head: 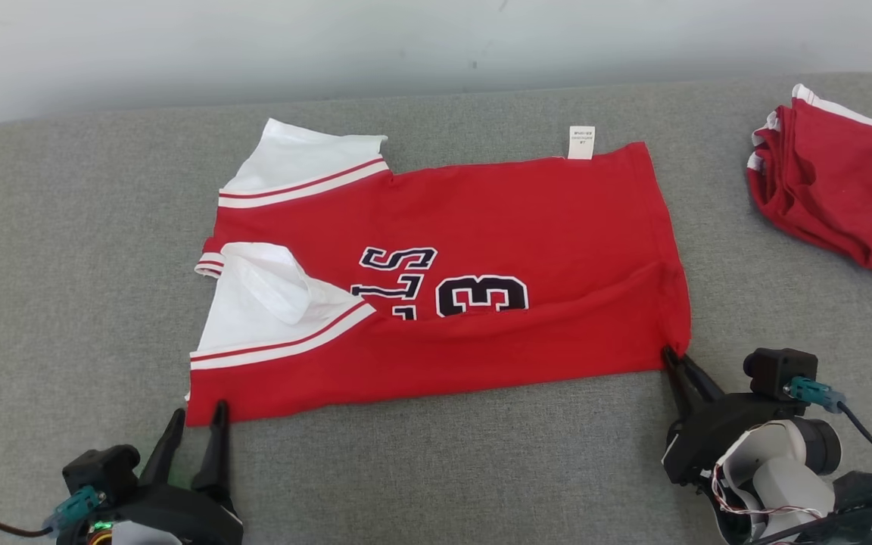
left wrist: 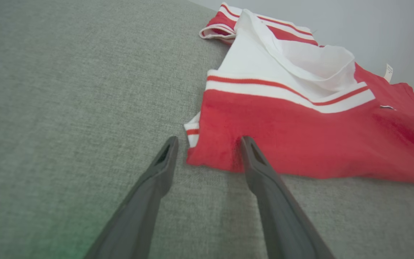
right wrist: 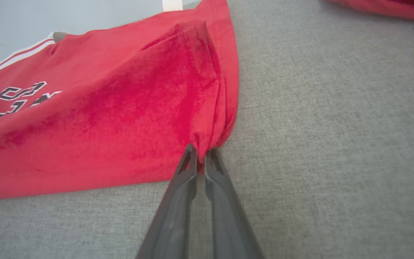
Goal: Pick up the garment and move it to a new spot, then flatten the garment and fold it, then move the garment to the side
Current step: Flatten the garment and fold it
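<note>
My right gripper point(right wrist: 199, 153) is pinched tight on the near right corner of the red jersey point(head: 481, 250), and the hem bunches into pleats at the tips. My left gripper point(left wrist: 210, 140) stands wide. One fingertip is on the cloth at the near left corner and the other is on the grey padded surface point(head: 65, 265) just beside it, so nothing is held there.

I see several risks. If I lift on the right alone, the jersey will likely drag and twist about its free left corner and lose its flat lay. If the left jaws close as they stand, the corner sits so shallow between them that it may slip out, or only the top layer may be caught. The right pinch is on the very corner and could pull free under tension. The near white sleeve point(head: 269, 303) is puffed and turned back, so a fold over it would trap a lump. A second red garment point(head: 837, 204) lies at the far right, well apart.

The jersey lies mid-surface with its long axis running left to right. The sleeves point left and the hem points right. A near strip seems folded over the lettering, and a white label point(head: 581, 141) pokes past the far edge.
</note>
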